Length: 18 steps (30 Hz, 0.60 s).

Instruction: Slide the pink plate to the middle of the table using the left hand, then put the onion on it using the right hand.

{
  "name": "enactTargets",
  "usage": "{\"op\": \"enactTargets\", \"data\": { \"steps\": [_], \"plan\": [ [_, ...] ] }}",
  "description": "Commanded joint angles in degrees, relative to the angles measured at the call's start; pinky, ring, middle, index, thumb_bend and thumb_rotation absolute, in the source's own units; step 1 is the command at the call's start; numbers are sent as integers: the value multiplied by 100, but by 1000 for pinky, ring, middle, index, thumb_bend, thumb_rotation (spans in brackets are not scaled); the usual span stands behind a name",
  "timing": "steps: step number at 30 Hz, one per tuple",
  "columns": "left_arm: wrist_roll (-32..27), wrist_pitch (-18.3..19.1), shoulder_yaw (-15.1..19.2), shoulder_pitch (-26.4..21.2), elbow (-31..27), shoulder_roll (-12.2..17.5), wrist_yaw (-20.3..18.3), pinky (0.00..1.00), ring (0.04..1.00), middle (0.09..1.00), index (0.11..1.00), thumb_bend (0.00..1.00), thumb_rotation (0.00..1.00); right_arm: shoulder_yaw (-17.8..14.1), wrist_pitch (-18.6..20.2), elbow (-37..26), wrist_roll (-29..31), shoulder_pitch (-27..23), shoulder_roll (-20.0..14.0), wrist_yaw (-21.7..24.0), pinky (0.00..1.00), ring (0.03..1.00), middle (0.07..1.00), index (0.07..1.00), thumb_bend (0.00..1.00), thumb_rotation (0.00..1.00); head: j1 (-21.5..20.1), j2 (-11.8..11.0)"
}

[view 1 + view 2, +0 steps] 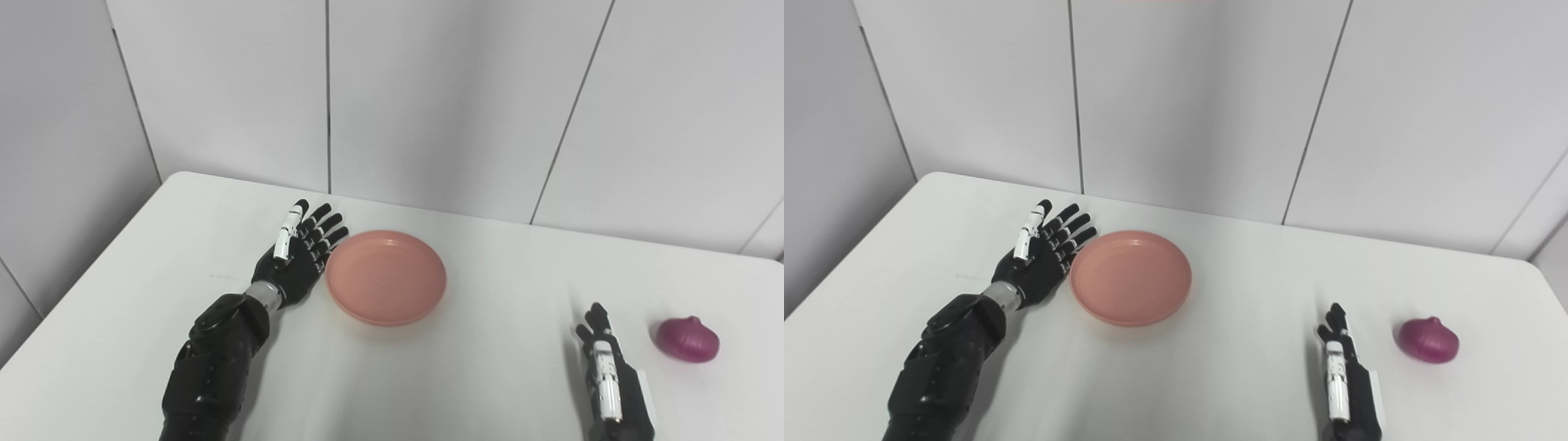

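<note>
The pink plate (386, 277) lies flat on the white desk (153, 257), somewhat left of the desk's middle, and the left robot hand (300, 257) stands edge-up just beside its left rim, fingers (327, 229) spread and stretched forward, palm turned toward the plate; whether the palm actually touches the rim cannot be told, and the hand grasps nothing. The plate is empty. The onion (687, 339), purple and lying on its side, rests near the desk's right edge, just to the right of the right robot hand (606, 367), with a clear strip of desk between them. That hand lies low on the desk near the front, fingers extended forward and together, holding nothing. The right eye view shows the desk's rounded far right corner, which the left eye view cuts off. No writing or label can be read on anything.
</note>
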Motion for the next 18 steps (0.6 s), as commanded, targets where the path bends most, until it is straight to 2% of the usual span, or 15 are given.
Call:
{"op": "enactTargets", "data": {
  "steps": [1, 6, 12, 18],
  "plan": [
    [19, 183, -119, 36, -118, -40, 102, 952, 948, 964, 945, 411, 1000, 74, 28, -170, -30, -59, 75, 21, 1000, 952, 966, 971, 181, 1000, -41, 20],
    [-156, 193, -428, 173, -491, -129, 363, 949, 951, 965, 946, 408, 1000, 109, 77, -235, -21, -51, 135, 19, 1000, 958, 973, 978, 197, 1000, -269, 122],
    [-441, 193, -938, 337, -901, -79, 677, 939, 948, 962, 942, 412, 1000, 155, 134, -259, -111, -69, 228, -44, 1000, 953, 966, 970, 211, 1000, -452, 203],
    [-469, 194, -1369, 493, -1236, -110, 865, 924, 943, 955, 935, 427, 1000, 162, 191, -284, -157, -90, 302, -63, 1000, 951, 965, 972, 235, 1000, -562, 265]
  ]
}}
